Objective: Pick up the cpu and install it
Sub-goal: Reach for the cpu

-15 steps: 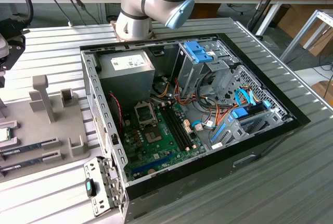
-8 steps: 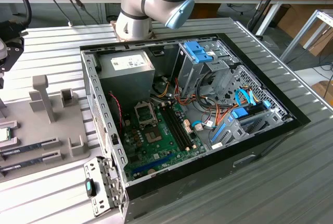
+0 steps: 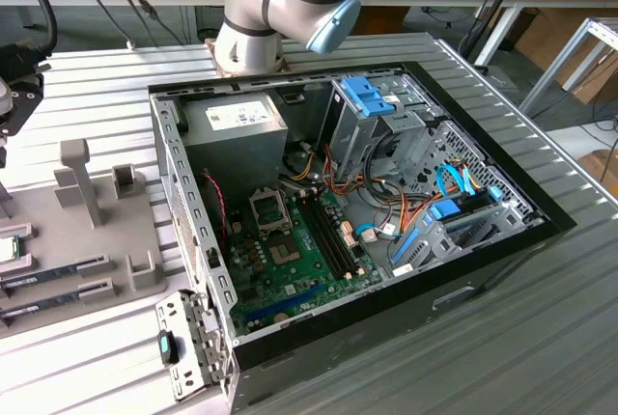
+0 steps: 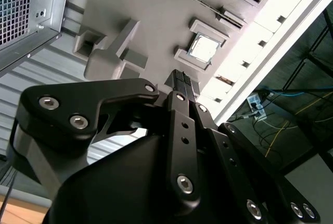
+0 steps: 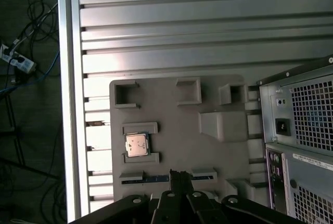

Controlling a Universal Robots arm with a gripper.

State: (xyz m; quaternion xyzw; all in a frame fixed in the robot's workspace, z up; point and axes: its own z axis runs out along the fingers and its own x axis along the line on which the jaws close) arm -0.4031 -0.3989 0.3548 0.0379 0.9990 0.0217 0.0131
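The flat silver-grey square cpu [image 5: 137, 144] lies framed between grey tray brackets [image 5: 140, 127], which keep it located. The black tool [image 5: 177, 176] hovers nearby, fingers together and empty.

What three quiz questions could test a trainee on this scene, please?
1. True or false: the cpu already sits inside the computer case.
2. What does the claw hold? A) the cpu B) a screwdriver C) nothing
3. Fill in: in the exterior view, the grey tray lies on the view's ____ side.
Key: 1 false, it rests in the grey tray; 2 C; 3 left.
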